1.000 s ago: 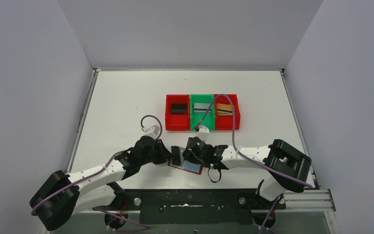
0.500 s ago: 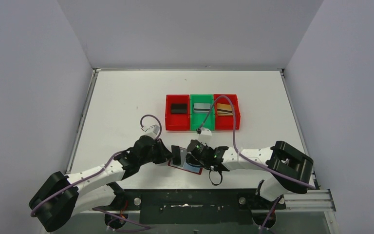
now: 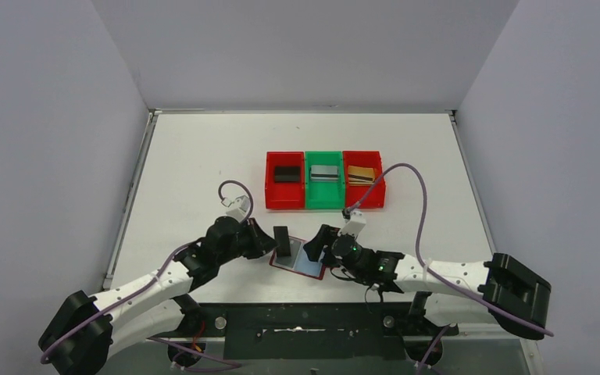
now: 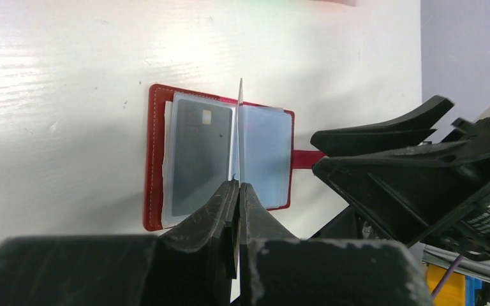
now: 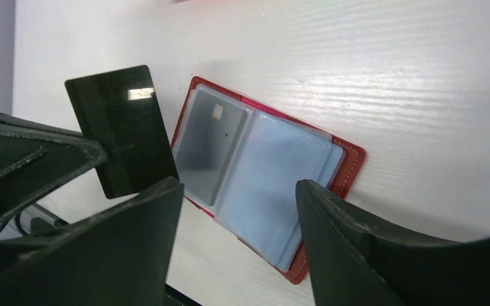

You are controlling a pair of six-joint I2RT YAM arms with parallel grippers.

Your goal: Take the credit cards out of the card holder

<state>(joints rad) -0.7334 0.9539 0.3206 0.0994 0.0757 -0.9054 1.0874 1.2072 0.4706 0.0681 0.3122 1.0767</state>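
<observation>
Below, white table [image 3: 203, 172], grey walls [image 3: 47, 117]

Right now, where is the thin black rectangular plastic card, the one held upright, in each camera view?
Top external: the thin black plastic card is low centre, over the holder's left side.
Left wrist: the card is edge-on, a thin vertical line at centre, pinched by the left gripper.
Right wrist: the card is face-on, upper left.
Shared landmark: the open dark red card holder with clear sleeves.
</observation>
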